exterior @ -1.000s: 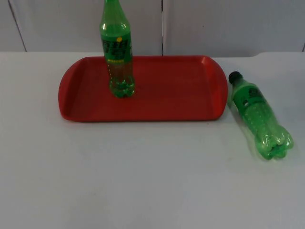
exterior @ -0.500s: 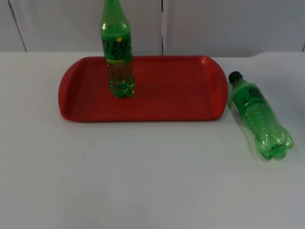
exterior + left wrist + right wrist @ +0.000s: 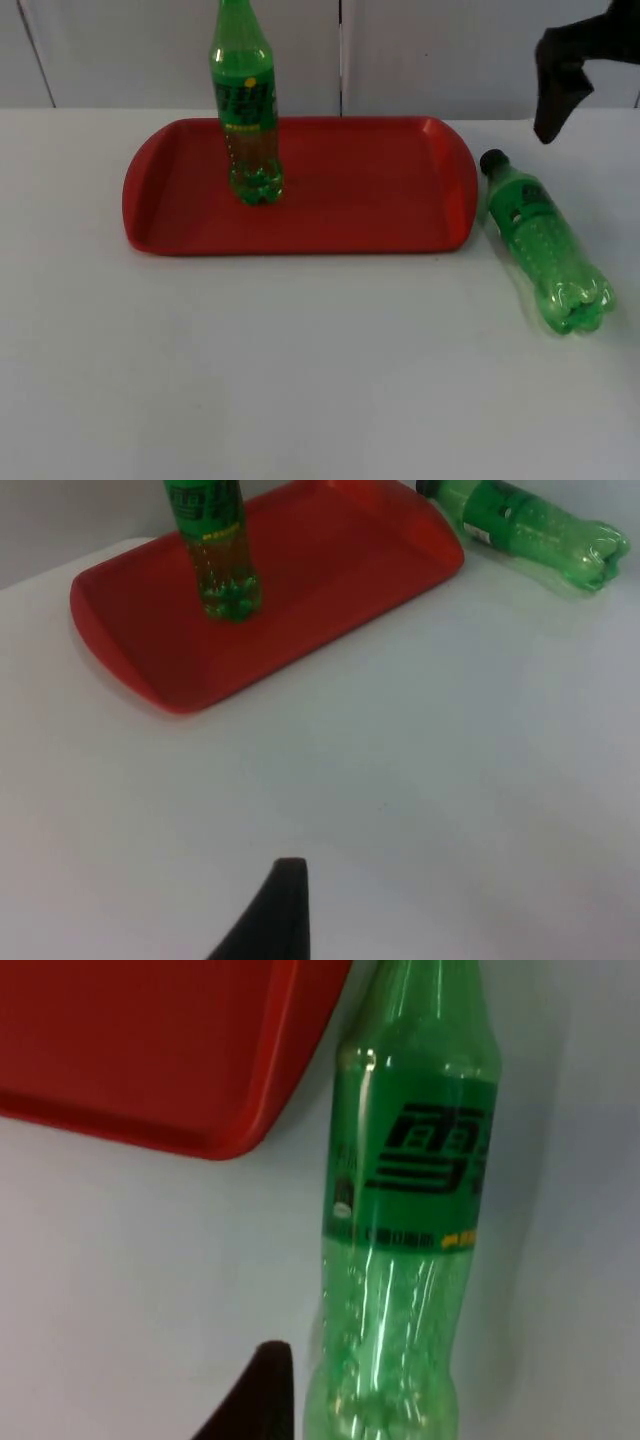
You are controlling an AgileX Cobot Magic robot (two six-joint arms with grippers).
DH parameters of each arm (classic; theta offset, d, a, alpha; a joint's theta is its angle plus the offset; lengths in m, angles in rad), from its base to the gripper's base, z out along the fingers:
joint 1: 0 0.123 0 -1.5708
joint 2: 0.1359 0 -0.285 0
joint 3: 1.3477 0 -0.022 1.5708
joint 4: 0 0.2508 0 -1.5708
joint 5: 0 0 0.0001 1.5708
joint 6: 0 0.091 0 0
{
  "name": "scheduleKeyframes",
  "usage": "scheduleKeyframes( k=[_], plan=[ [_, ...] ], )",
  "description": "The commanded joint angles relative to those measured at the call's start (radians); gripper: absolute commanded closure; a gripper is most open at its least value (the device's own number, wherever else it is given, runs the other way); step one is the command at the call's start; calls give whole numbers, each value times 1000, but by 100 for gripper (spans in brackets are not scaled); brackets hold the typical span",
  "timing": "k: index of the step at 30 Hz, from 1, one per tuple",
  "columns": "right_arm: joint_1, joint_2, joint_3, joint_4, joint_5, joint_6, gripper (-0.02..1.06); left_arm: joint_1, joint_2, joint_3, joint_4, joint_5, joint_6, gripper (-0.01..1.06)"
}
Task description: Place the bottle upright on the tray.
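Ribbed clear-green plastic bottle (image 3: 546,244) lies beside the glossy round-cornered red tray (image 3: 350,215), right gripper (image 3: 553,118) above its cap, jaw state unclear.

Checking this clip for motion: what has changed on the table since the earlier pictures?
The right gripper has come in from the upper right, above the lying bottle, touching nothing. That bottle, the upright bottle and the red tray stayed put.

R end effector (image 3: 553,125) raised, pointing down.
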Motion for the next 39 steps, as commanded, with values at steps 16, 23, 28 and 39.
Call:
scheduleKeyframes(
  k=[16, 23, 28, 39],
  plan=[
    [11, 267, -230, -13, 32, 24, 0, -6, -5, 5, 9, -6, -7, 0],
    [11, 371, -322, -11, 57, 14, 0, -6, -5, 5, 11, -6, -7, 0],
    [9, 408, -322, 0, 27, 14, 0, -6, -5, 5, 11, -6, -7, 0],
    [7, 434, -322, 0, -82, 7, 0, -6, -5, 5, 11, -6, -7, 0]
  ],
)
